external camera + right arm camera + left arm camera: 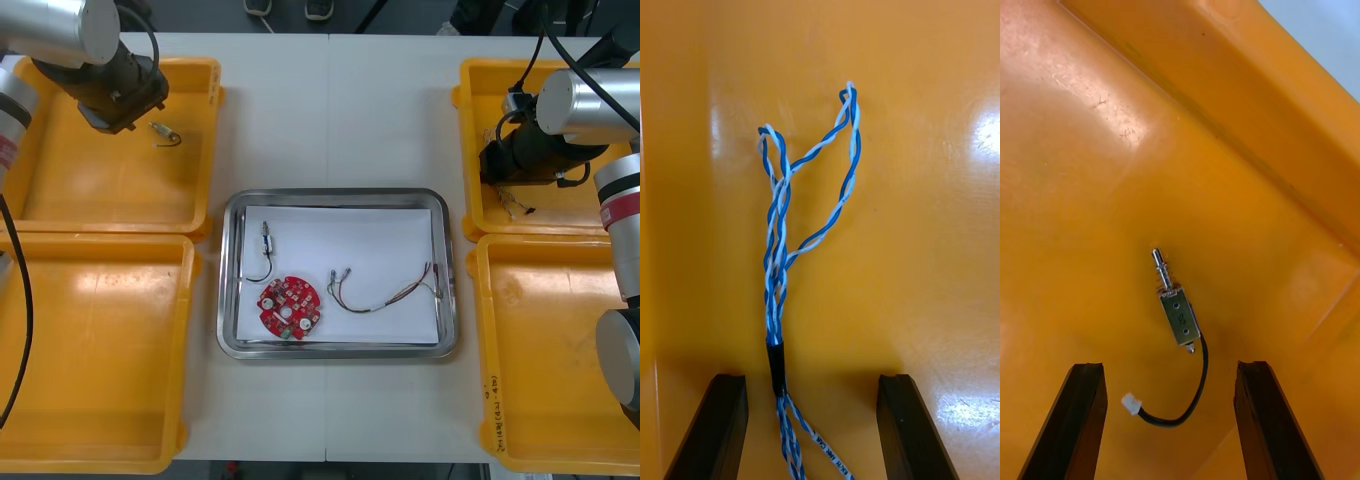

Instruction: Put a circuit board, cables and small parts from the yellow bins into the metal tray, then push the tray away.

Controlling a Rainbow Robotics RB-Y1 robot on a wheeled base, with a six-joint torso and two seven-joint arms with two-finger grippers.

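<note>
My left gripper (138, 104) hovers over the far left yellow bin (100, 190), open. A small metal part with a black lead (1178, 315) lies on the bin floor just ahead of its fingers (1082, 405); it is also visible from the front (166, 133). My right gripper (495, 165) is down in the far right yellow bin (480, 95), open, and a twisted blue and white cable (779, 262) lies between its fingers (910, 420), untouched. The metal tray (330, 195) holds a round red circuit board (289, 308), a black cable with a small part (264, 250) and a red and yellow cable (385, 292).
The near left bin (90, 360) and near right bin (560, 380) flank the tray. A few thin wires (515, 205) lie in the far right bin under the right arm. Bare table stretches beyond the tray.
</note>
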